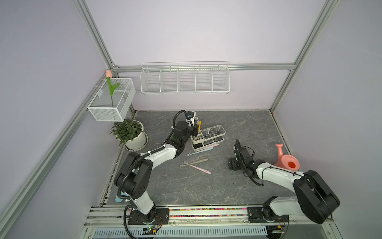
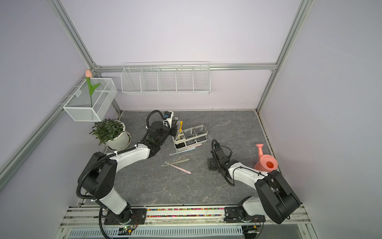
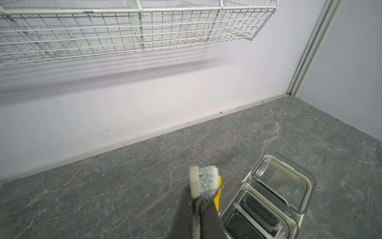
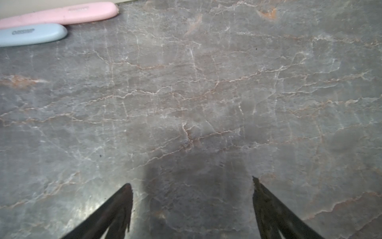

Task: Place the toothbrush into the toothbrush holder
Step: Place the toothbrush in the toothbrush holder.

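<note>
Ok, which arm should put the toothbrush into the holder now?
Left. The left gripper is shut on an upright toothbrush right at the divided end of the toothbrush holder. The right gripper hangs open over the table, holding nothing, farther away.

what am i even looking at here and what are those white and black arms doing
Those are two robot arms with pincer grippers. Two pictures look down from overhead; the other two come from a camera on each arm's wrist. On the grey table stand a toothbrush holder, a potted plant and a pink watering can. Four toothbrushes lie loose: a pair beside the holder, a crossed pair nearer the arms' bases. The left gripper is shut on a pale toothbrush, bristles up, at the holder's white end, beside a yellow toothbrush standing there. The right gripper is open, holding nothing.
</note>
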### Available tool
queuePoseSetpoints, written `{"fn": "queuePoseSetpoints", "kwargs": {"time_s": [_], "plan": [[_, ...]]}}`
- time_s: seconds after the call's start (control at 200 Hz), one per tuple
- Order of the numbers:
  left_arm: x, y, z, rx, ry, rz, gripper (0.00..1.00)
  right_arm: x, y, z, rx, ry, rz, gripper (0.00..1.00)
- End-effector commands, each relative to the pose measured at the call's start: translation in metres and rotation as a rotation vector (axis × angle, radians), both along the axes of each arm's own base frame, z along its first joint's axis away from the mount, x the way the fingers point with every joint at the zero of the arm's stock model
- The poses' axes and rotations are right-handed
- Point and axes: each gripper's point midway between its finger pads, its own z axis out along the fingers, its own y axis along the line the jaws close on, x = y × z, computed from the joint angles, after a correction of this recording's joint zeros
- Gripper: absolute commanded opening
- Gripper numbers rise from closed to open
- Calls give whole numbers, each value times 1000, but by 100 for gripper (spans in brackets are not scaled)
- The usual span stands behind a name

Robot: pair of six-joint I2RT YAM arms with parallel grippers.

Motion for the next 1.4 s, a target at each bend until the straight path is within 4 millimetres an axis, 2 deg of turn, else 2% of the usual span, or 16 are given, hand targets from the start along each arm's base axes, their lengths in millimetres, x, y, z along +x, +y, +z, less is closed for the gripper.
{"fn": "queuePoseSetpoints", "kwargs": {"time_s": [0.0,0.61,1.394], "plan": [[2,3,-5,0,-2,16,0,3,1,1,-1,9,3,92],[-7,9,-16,-7,16,19,0,3,0,2,-4,8,2,92],[-11,7,-30,-37,18,0,0,3,0,1,-6,9,1,92]]}}
